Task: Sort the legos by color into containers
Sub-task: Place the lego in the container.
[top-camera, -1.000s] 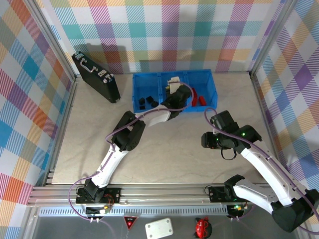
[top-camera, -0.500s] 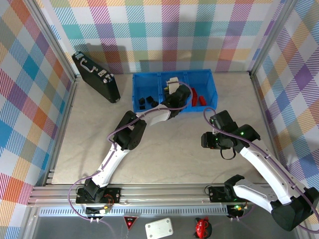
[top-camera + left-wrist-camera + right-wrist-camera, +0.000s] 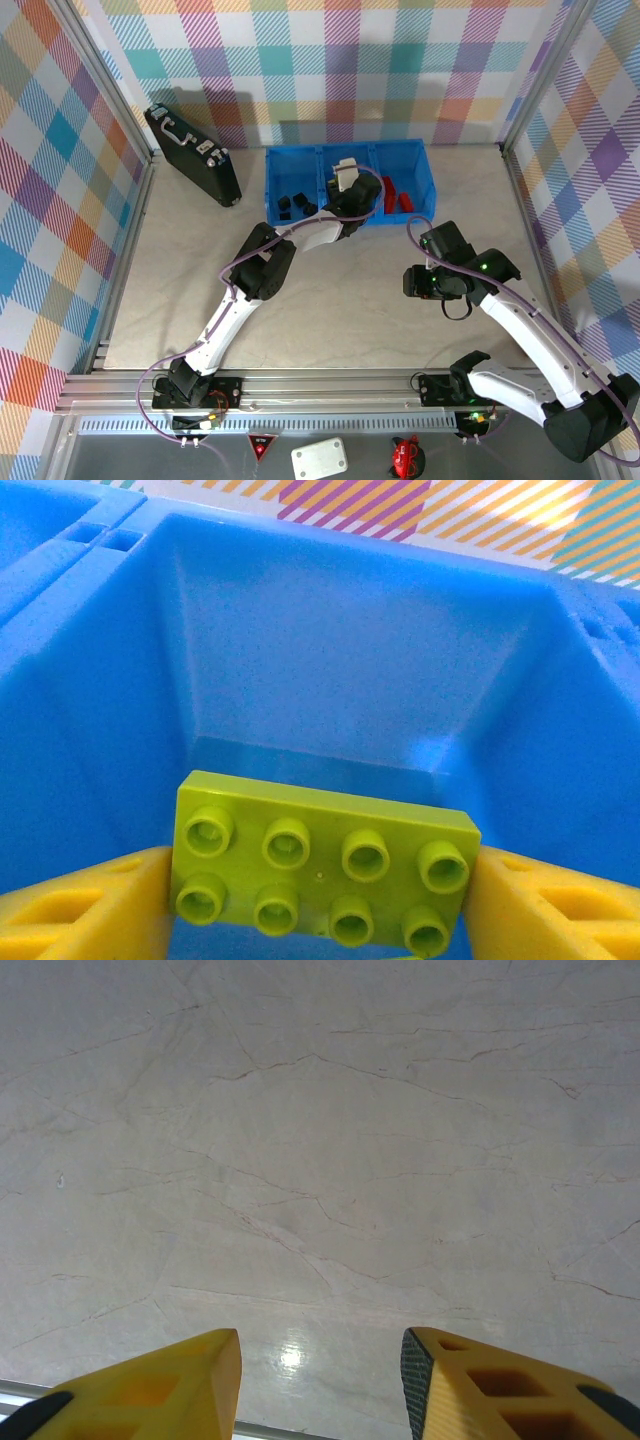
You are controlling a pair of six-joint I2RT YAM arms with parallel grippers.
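Checkered pastel walls (image 3: 350, 60) box in a pale, stone-look table (image 3: 330, 310), with an aluminium rail (image 3: 330, 385) across the near edge where both arms are bolted down. Left arm (image 3: 250, 280) is stretched way out, running diagonally up from its base and bending at the elbow so the wrist sits over the blue tray (image 3: 300, 158) at the far side of the table. Right arm (image 3: 530, 340) is folded up on its own side, wrist hanging over bare table well apart from the tray, pointing left-ish. A black case (image 3: 195, 155) with silver latches lies at an angle to the left of the tray, near the wall. The tray has three compartments in a row: black legos (image 3: 293, 203) sit in the left one, red legos (image 3: 397, 193) in the right one, and the left gripper (image 3: 345, 172) is over the middle one. From the left wrist cam you look straight into that middle compartment (image 3: 330, 650), and a lime green brick (image 3: 320, 865), two-by-four studs, sits crosswise between the yellow fingers (image 3: 80, 910), each short end up against a finger, up off the compartment floor, so it looks gripped to me. The right gripper (image 3: 320, 1380) has its jaws partway apart with nothing between them, just the veined tabletop underneath and a bit of glare.
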